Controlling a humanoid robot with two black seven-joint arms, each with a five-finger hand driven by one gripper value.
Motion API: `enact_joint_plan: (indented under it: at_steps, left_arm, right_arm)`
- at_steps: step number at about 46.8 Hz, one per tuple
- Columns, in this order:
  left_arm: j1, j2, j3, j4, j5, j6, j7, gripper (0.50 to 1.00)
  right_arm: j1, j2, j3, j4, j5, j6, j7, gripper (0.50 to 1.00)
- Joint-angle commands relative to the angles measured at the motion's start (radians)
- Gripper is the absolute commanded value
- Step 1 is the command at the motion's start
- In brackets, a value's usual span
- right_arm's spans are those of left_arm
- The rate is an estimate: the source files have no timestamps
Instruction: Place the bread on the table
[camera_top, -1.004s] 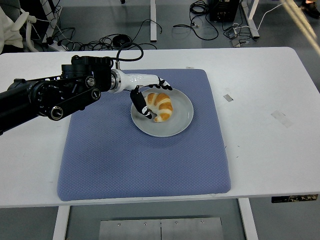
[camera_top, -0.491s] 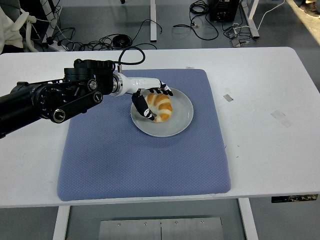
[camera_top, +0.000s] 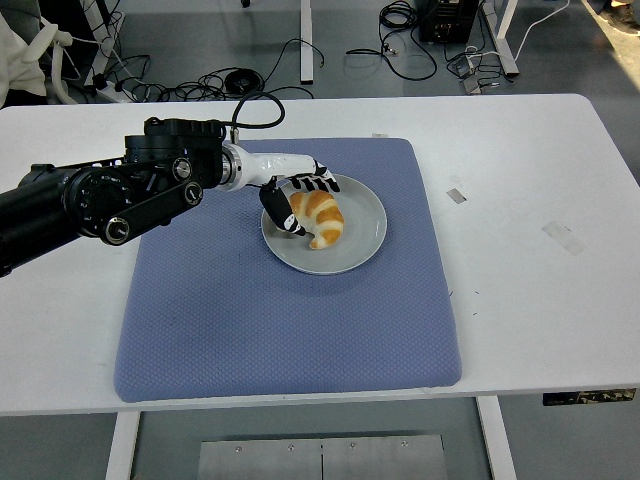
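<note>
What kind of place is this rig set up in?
Likely a robotics lab or test room: black cables strewn on the grey floor, a plain white table with a blue textured mat, staged props only: a grey plate and croissant.

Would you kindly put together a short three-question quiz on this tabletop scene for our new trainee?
1. True or false: the croissant already lies on the bare white table.
2. Which arm is working at the grey plate: A) left, B) right, C) both?
3. Fill in: the plate stands on a blue ____.

Key:
1. False; it is on the plate, with the left hand curled around its left end.
2. A; no right arm shows.
3. Mat.
</note>
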Motion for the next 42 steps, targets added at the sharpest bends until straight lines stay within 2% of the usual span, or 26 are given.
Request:
enact_joint_plan:
  at_steps: [1, 13, 19, 22, 24, 32, 42]
  left_arm:
    - [0.001, 0.0, 0.001, 0.0, 0.0, 0.0, -0.001, 0.765]
    - [0.001, 0.0, 0.001, 0.0, 0.0, 0.0, -0.001, 0.746]
    - [0.003, 0.0, 0.001, 0.0, 0.001, 0.001, -0.001, 0.662]
    - [0.003, 0.0, 0.001, 0.0, 0.003, 0.001, -0.001, 0.587]
    - [0.001, 0.002, 0.001, 0.0, 0.005, 0.001, -0.001, 0.5]
    - [-0.009, 0.011, -0.001, 0.001, 0.005, 0.003, -0.001, 0.5]
    - [-0.049, 0.025, -0.018, 0.064, -0.023, 0.003, -0.001, 0.5]
  right_arm:
    - [0.0, 0.0, 0.0, -0.001, 0.0, 0.0, 0.0, 1.0]
    - [0.0, 0.0, 0.001, 0.0, 0.0, 0.0, 0.0, 1.0]
    - [0.0, 0.0, 0.0, 0.0, 0.0, 0.0, 0.0, 1.0]
    - [0.0, 0.0, 0.0, 0.0, 0.0, 0.0, 0.0, 1.0]
    - [0.0, 0.0, 0.0, 0.0, 0.0, 0.0, 0.0, 1.0]
    - [0.0, 0.0, 0.0, 0.0, 0.0, 0.0, 0.0, 1.0]
    - [0.0, 0.0, 0.0, 0.0, 0.0, 0.0, 0.0, 1.0]
